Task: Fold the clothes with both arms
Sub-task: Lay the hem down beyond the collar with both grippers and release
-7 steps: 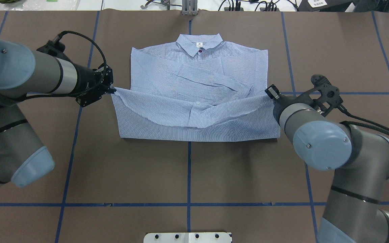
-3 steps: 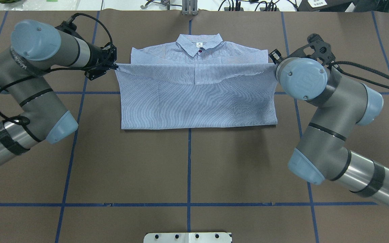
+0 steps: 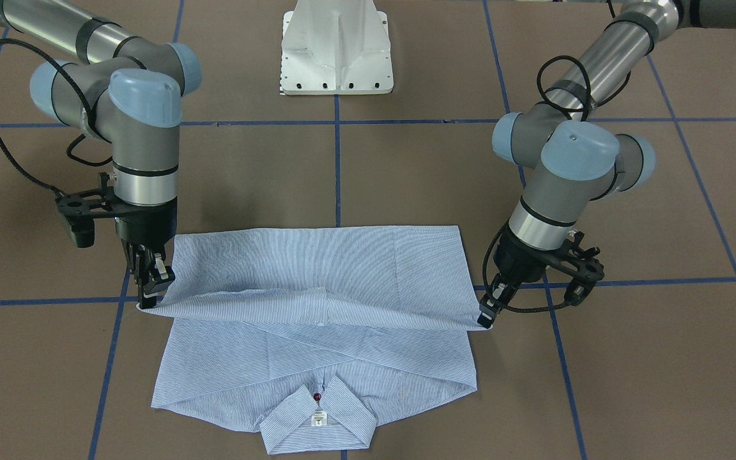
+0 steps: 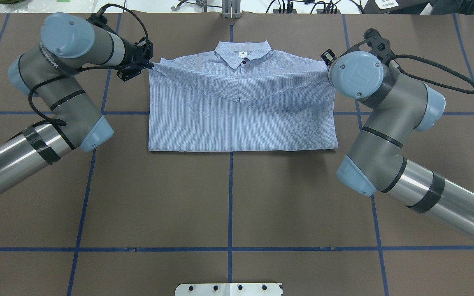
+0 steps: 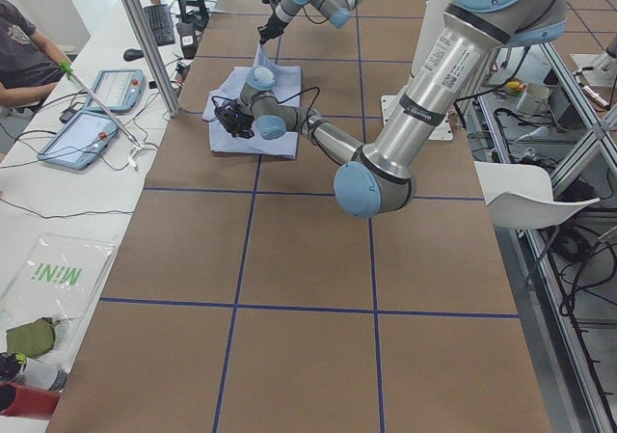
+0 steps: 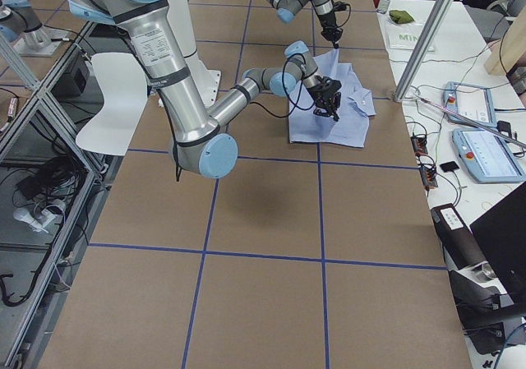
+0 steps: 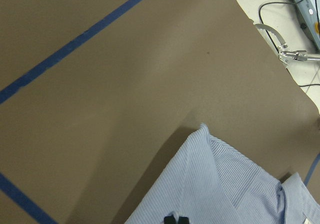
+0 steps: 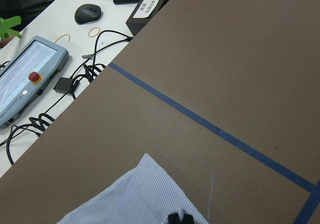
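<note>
The fold in hand looks like the lengthwise halving of the shirt [image 4: 241,119]: its lower part is doubled over and the hem is being brought up toward the shoulders. At the left, the left tool [image 4: 148,65] has its fingers pinched tight on one hem corner, which sits right at the shirt's left shoulder edge, lifted well off the layer below. Between the two tools the hem [image 4: 237,96] hangs as a slack line that sags to a shallow point at the button placket. It stops short of the collar [image 4: 243,51], which lies flat and uncovered at the far end of the garment. The fold crease rests squarely on the counter [image 4: 228,197] nearer the robot. At the right, the right tool [image 3: 149,295] is likewise clamped on the other hem corner, beside the right shoulder edge; the overhead view hides it behind its own wrist, but the front view shows the cloth nipped between its tips. The next move probably calls for lowering both corners together, level and just below the collar, then letting go without dragging the top layer askew.
</note>
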Controlling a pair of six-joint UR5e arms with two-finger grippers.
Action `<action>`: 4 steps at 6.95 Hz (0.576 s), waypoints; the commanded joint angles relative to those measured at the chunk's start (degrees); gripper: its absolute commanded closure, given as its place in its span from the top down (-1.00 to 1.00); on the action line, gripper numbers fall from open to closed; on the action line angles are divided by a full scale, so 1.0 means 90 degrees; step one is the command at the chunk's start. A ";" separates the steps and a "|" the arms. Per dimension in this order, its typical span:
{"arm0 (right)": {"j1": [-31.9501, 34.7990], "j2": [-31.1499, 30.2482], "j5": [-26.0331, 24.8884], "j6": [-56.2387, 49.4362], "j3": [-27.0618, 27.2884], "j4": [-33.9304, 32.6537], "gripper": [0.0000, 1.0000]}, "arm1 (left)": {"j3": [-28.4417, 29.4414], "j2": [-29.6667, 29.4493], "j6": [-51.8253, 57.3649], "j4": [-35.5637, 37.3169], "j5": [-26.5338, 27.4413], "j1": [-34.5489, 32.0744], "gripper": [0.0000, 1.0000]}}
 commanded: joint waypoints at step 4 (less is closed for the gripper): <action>0.0264 0.0888 0.0313 -0.0138 -0.1550 0.0322 -1.00 | 0.1266 -0.0540 0.0175 -0.0715 0.0587 -0.0054 -1.00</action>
